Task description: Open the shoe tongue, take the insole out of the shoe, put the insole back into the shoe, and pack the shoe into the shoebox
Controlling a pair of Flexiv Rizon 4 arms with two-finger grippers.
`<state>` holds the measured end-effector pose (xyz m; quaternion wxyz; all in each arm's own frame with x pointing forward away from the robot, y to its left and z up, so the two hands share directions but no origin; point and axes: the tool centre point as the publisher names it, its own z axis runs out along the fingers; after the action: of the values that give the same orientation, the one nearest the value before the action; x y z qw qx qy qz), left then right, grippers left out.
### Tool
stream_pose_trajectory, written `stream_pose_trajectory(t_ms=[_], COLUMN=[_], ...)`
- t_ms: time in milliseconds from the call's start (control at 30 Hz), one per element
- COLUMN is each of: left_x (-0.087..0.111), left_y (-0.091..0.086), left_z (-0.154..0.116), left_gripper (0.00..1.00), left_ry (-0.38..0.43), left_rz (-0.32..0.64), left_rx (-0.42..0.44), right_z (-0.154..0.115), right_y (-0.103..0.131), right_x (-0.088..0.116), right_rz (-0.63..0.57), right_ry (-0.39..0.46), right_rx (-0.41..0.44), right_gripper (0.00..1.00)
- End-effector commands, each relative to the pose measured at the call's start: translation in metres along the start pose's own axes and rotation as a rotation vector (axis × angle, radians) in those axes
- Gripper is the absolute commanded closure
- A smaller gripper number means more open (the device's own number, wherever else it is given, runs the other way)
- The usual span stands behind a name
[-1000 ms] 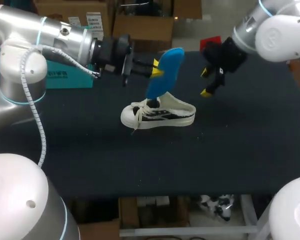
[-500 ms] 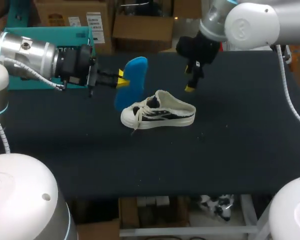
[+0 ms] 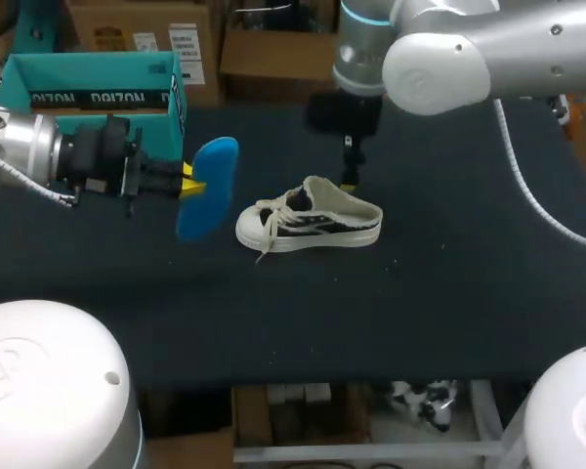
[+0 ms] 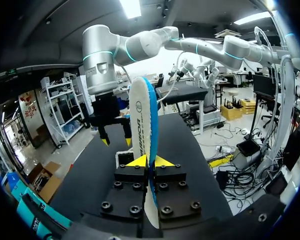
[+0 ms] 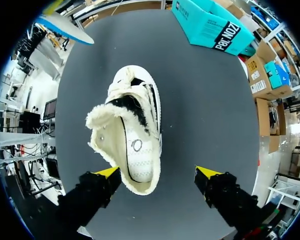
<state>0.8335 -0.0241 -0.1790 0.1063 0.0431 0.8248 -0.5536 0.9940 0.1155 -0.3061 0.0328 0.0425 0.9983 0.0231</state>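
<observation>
Held: blue insole [image 3: 207, 188], clamped in my left gripper [image 3: 188, 180], outside the shoe [image 3: 311, 223] at its 9 o'clock. Shoe stands mid-counter [image 3: 469, 274]; my right gripper [image 5: 160, 174] is spread wide above its heel. Teal shoebox [image 3: 88, 83] at shoe's 10 o'clock.

a white sneaker [image 5: 130, 125] with black stripes and fleecy lining sits on a dark table [image 5: 205, 100], heel between the right gripper [image 5: 157, 172]'s wide-apart yellow-tipped fingers; beyond it, a teal shoebox [image 5: 212, 22] and a blue insole [image 5: 65, 25].

Left of the shoe [image 3: 309, 217], the insole [image 3: 207, 188]; shoebox [image 3: 98, 83] behind it.
</observation>
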Motion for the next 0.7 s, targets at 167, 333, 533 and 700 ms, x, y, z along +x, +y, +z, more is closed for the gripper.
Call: stream_pose_trajectory(t_ms=[167, 333, 533, 700], left_x=[0.014, 0.017, 0.018, 0.019], left_y=[0.013, 0.024, 0.034, 0.039], left_z=[-0.012, -0.015, -0.017, -0.018], left_gripper=[1.00, 1.00, 1.00, 1.00], left_ry=[-0.040, -0.044, -0.047, -0.045], left_rz=[-0.019, -0.033, -0.046, -0.051], left_rx=[-0.015, -0.020, -0.030, -0.035], right_z=[0.018, 0.029, 0.044, 0.051], right_y=[0.015, 0.022, 0.028, 0.031], right_x=[-0.004, -0.003, 0.001, 0.004], right_rz=[-0.015, -0.021, -0.025, -0.020], right_ry=[0.018, 0.028, 0.049, 0.056], right_rx=[0.093, 0.088, 0.084, 0.088], right_gripper=[0.00, 0.00, 0.00, 0.56])
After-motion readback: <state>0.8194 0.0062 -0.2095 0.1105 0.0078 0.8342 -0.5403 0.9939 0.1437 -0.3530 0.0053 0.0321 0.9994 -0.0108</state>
